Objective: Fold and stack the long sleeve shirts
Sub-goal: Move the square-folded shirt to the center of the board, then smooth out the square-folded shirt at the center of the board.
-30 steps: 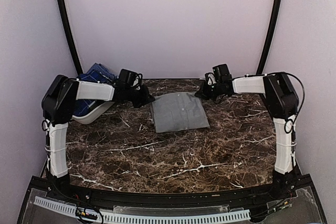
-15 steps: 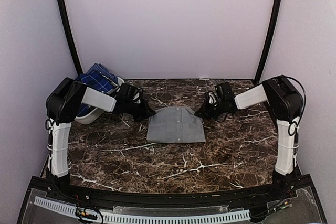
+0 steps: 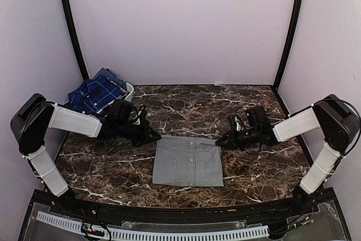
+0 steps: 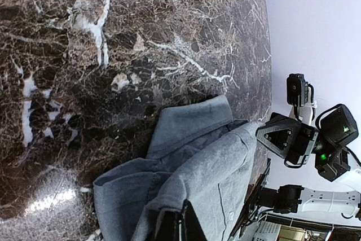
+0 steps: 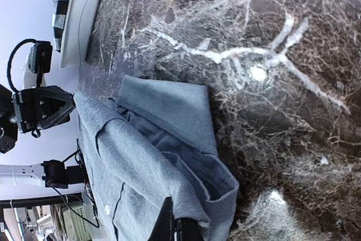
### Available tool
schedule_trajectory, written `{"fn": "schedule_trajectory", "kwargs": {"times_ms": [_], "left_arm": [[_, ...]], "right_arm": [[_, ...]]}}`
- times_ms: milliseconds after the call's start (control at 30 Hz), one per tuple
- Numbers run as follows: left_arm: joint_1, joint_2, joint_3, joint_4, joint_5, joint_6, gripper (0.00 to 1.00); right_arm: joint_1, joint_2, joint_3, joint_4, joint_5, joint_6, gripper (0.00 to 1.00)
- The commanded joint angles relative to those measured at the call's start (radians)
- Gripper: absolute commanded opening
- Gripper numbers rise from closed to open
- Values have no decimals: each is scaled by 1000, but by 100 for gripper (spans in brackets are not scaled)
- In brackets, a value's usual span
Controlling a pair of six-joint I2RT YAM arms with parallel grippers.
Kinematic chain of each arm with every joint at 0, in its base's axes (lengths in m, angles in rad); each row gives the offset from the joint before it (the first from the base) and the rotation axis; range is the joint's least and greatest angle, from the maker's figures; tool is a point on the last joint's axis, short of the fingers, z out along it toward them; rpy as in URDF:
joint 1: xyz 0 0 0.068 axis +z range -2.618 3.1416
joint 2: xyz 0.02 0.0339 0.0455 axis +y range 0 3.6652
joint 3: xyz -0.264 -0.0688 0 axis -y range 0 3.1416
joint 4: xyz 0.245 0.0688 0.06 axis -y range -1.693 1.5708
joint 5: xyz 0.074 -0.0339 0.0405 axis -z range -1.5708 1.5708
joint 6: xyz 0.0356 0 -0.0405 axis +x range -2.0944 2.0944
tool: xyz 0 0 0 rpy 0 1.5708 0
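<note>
Dark brown marble worktop point(image 3: 113, 167) with white veins, pale lilac walls on three sides.

Plain mid-grey collared button-up shirt point(image 3: 189, 162): folded to a neat rectangle at lower centre of the overhead frame, buttons up, collar at its upper edge. It lies flat on the worktop except along the whole upper edge, which is raised.

Left pincer point(image 3: 157, 137): clamped on the shirt's upper-left corner. Right pincer point(image 3: 219, 144): clamped on the upper-right corner. Both wrist views agree. The cloth lifts off the marble into closed fingertips at the bottom of each frame, with the collar and folded layers showing beyond.

My reading of the hold: taking both shoulders at once holds the top edge taut and level, so the folded packet can be slid or laid down without its layers opening. I take the low, mirrored reach of the arms to serve the same end.

Dark blue plaid shirt with thin white lines point(image 3: 93, 91): heaped unfolded in the white oval plastic basket point(image 3: 130, 90), upper left of the overhead frame, well apart from the grey one. I judge it is parked there until the grey shirt is settled as the base of the stack, so about half the job remains.

Writing: none I can read. No collar tag shows and the arms carry no legible marking.
</note>
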Motion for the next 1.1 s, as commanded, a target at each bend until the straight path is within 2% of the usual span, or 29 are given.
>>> {"fn": "schedule_trajectory", "kwargs": {"times_ms": [0,200,267,333,400,433,500,567,700,867,1067], "left_arm": [[13,-34,10,-30,-40,14,0],[13,9,74,-50,-49,39,0],[14,29,107,-73,-55,53,2],[16,45,146,-97,-63,70,7],[17,52,163,-114,-75,79,27],[18,50,168,-128,-80,87,44],[20,38,178,-150,-103,100,56],[21,15,184,-183,-136,118,59],[18,-37,188,-247,-178,160,56],[-10,-76,156,-292,-153,167,43],[-65,-60,125,-288,-88,176,37]], "right_arm": [[-1,-55,10,-33,53,-24,0],[-2,-57,47,-70,97,-34,1],[-3,-69,48,-76,120,-31,14],[-4,-90,51,-88,144,-36,32],[-3,-113,59,-110,164,-51,42],[-3,-125,62,-122,168,-60,46],[3,-150,71,-154,195,-82,48],[21,-172,86,-187,221,-102,43],[91,-171,124,-228,249,-128,35],[162,-85,194,-241,247,-152,29],[132,50,234,-213,231,-128,25]]}}
